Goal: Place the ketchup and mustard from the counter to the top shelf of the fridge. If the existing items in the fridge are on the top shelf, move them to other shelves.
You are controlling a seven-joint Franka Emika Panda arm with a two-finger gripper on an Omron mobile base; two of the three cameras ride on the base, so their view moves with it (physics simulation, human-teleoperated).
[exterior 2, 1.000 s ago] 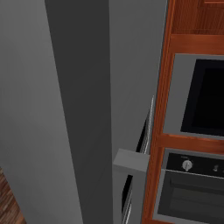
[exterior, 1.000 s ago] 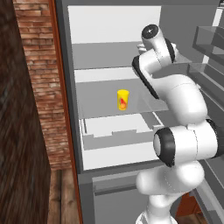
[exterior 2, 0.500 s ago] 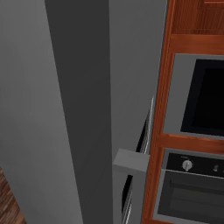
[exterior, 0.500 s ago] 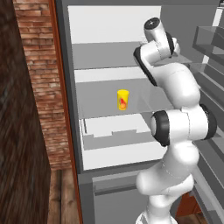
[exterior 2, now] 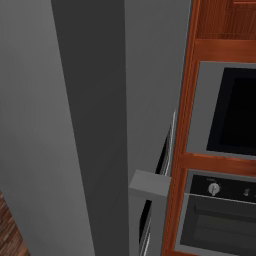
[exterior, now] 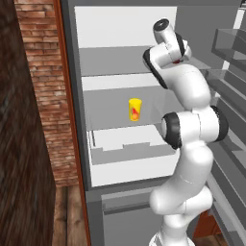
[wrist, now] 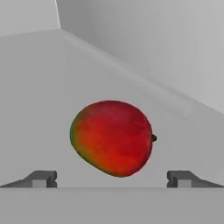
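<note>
Arm reaches high into fridge (exterior: 125,53) — gripper (wrist: 112,179) wide, facing mango (wrist: 112,138).

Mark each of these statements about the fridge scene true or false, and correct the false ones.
1. The gripper is shut on the mango. False: its jaws stand wide open, the mango ahead between the fingertips.
2. A yellow cup stands on a fridge shelf. True.
3. The fridge door is closed. False: it is open, shelves exposed.
4. The mango is mostly red with a green edge. True.
5. An oven stands right of the fridge. True.
</note>
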